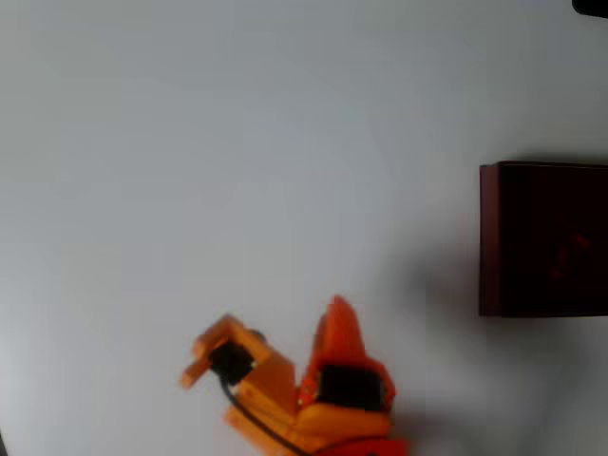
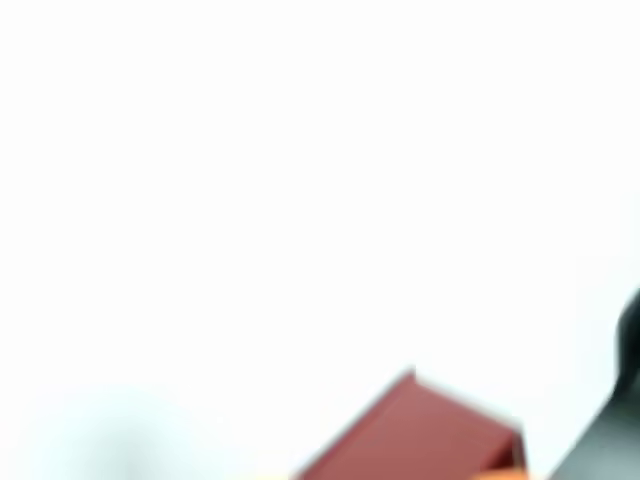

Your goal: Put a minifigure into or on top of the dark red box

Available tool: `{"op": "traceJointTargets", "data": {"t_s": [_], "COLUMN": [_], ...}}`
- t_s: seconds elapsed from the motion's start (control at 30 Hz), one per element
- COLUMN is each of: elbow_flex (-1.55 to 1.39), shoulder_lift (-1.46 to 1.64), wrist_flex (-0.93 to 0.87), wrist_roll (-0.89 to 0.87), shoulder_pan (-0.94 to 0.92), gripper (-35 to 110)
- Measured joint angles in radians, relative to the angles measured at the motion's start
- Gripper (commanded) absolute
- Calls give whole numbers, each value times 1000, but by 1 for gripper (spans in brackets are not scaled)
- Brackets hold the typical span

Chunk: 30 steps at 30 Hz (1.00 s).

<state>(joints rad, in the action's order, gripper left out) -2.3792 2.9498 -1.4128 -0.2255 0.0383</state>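
The dark red box lies at the right edge of the overhead view, its interior almost black. A faint reddish smudge shows inside it, too dim to identify, so the minifigure cannot be made out. My orange gripper sits low at the bottom centre, well left of the box. Its fingers seem to taper to one point but are still slightly open, with nothing visible between them. In the blurred wrist view the box appears as a maroon corner at the bottom edge.
The white table stretches across the left and top of the overhead view. A small black object sits in the top right corner. A dark blurred shape lies at the wrist view's right edge.
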Motion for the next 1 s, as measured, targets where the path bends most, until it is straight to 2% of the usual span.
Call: {"op": "traceJointTargets", "data": {"t_s": [0.27,0.6,1.0], "elbow_flex": [-179,-299,-561], "shoulder_lift": [344,385,387], "wrist_flex": [-12,-41,244], "wrist_roll": [-12,-2,34], "shoulder_pan": [186,216,284], "gripper": [7,0,0]}}
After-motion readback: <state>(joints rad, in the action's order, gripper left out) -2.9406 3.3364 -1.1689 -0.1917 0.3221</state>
